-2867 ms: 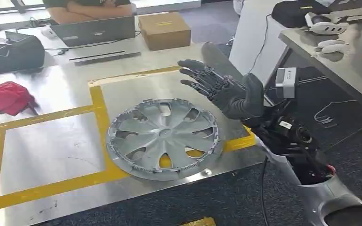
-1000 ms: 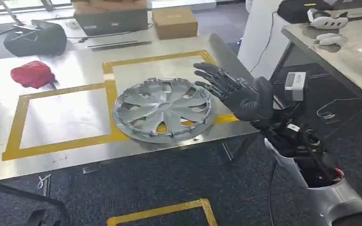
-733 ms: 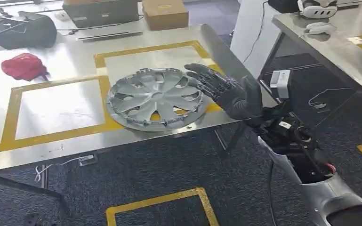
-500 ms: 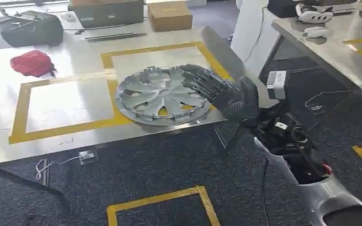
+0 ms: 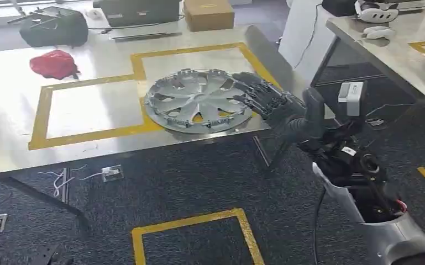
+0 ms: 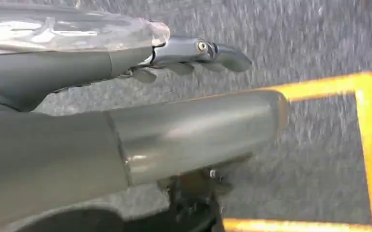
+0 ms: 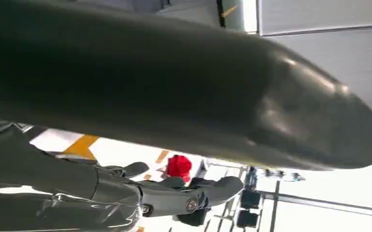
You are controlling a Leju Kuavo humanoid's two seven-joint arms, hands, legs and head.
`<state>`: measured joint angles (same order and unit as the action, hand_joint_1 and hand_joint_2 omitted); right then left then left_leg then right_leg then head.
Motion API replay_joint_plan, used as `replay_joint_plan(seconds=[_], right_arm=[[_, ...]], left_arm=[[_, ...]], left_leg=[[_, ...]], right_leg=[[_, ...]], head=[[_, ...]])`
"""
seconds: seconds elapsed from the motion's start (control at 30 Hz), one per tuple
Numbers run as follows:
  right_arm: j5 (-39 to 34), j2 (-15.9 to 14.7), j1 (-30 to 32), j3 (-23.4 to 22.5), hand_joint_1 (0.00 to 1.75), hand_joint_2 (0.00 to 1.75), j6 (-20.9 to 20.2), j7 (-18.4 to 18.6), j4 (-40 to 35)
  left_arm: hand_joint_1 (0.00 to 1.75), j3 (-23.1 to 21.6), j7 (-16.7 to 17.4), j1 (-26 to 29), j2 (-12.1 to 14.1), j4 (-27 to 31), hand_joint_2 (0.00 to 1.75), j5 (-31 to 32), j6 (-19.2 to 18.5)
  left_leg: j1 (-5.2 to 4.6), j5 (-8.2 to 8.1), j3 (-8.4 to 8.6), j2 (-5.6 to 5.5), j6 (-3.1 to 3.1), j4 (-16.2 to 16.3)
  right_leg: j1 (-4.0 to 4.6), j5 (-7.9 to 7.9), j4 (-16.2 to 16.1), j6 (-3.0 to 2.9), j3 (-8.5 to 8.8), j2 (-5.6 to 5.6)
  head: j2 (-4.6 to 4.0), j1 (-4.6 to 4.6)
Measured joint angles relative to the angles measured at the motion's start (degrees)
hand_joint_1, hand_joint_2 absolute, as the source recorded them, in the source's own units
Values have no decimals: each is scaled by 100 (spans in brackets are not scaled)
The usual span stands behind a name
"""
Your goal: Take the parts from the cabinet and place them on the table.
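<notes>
While the hubcap [image 5: 199, 100] lies flat near the table [image 5: 11, 149] edge, the right hand [image 5: 279, 107] — fingers spread, holding nothing — overlaps its rim.

High head view, wrist close-ups

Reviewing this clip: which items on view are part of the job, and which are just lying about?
Part of the job:
wheel cover, lying on the steel table
right hand, empty, fingers spread beside its rim

Lying about:
red cloth
black bag
laptop
cardboard box
white headset
</notes>
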<state>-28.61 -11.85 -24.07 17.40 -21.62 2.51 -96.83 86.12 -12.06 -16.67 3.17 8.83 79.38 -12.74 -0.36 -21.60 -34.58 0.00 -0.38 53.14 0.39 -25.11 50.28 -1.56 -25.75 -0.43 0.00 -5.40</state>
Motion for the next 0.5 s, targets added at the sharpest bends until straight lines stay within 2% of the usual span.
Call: replay_joint_plan(seconds=[0.03,0.07,0.1,0.13,0.17,0.2,0.23,0.27,0.3,0.33,0.37,0.4,0.47,0.5], right_arm=[[0,0,3,2,0,0,2,2,-17],[0,0,5,2,0,0,4,4,-22],[0,0,20,2,0,0,4,4,-22],[0,0,42,7,0,0,7,7,-22],[2,-2,47,4,0,0,13,9,-22],[0,-2,47,4,0,0,13,7,-22],[0,-2,47,9,0,0,11,7,-22],[0,-2,47,9,0,0,11,7,-24],[0,-2,40,9,0,0,13,7,-24],[-13,-2,36,4,0,0,18,13,-50],[-15,-2,32,0,0,0,18,15,-59],[-22,-2,25,4,0,0,9,13,-57],[-59,-2,12,17,0,0,-37,-7,-37],[-87,-2,4,33,0,0,-81,-43,-13]], left_arm=[[0,-4,0,-8,0,0,0,0,2],[0,-9,0,-9,7,2,0,-2,4],[0,-11,0,-8,20,2,0,-2,4],[0,-15,0,-7,26,2,0,-2,6],[0,-20,0,-3,26,2,0,-2,4],[0,-22,0,0,26,2,0,-2,4],[0,-33,0,-3,29,2,0,-2,4],[0,-39,0,-11,31,2,0,-2,4],[0,-44,0,-25,35,2,0,-2,4],[0,-46,0,-50,17,2,0,-2,4],[0,-46,2,-57,48,2,0,-4,7],[0,-48,9,-55,39,2,0,-9,7],[0,-48,31,-53,53,2,0,-48,11],[0,-48,31,-73,50,2,0,-88,15]], left_leg=[[6,-303,-124,-3,-45,254],[36,-655,-289,-11,-85,714],[64,-926,-437,-12,-131,1185],[95,-1097,-555,-11,-182,1650],[128,-1052,-573,-10,-223,1881],[162,-866,-476,-8,-266,1829],[196,-632,-264,-7,-305,1563],[233,-437,30,-3,-351,1120],[275,-350,394,0,-406,565],[242,-581,611,-16,-450,213],[199,-557,569,-59,-288,176],[200,-552,523,-57,-258,177],[190,-492,448,-50,-122,218],[213,-427,406,-24,-20,198]], right_leg=[[-18,67,-42,-55,-77,14],[-28,133,-20,-64,-168,8],[-33,174,-2,-52,-243,7],[-40,221,16,-42,-322,-2],[-53,261,50,-21,-402,-5],[-75,288,101,7,-490,-8],[-102,308,163,34,-575,-7],[-134,316,242,56,-666,-8],[-160,322,352,91,-764,-6],[-135,327,426,139,-861,0],[-141,360,460,184,-894,-4],[-134,403,474,236,-902,0],[-148,498,450,335,-940,21],[-173,387,508,362,-985,20]], head=[[0,61],[0,116],[0,140],[0,182],[0,190],[0,201],[0,227],[0,243],[0,273],[0,353],[0,346],[0,306],[0,300],[0,315]])
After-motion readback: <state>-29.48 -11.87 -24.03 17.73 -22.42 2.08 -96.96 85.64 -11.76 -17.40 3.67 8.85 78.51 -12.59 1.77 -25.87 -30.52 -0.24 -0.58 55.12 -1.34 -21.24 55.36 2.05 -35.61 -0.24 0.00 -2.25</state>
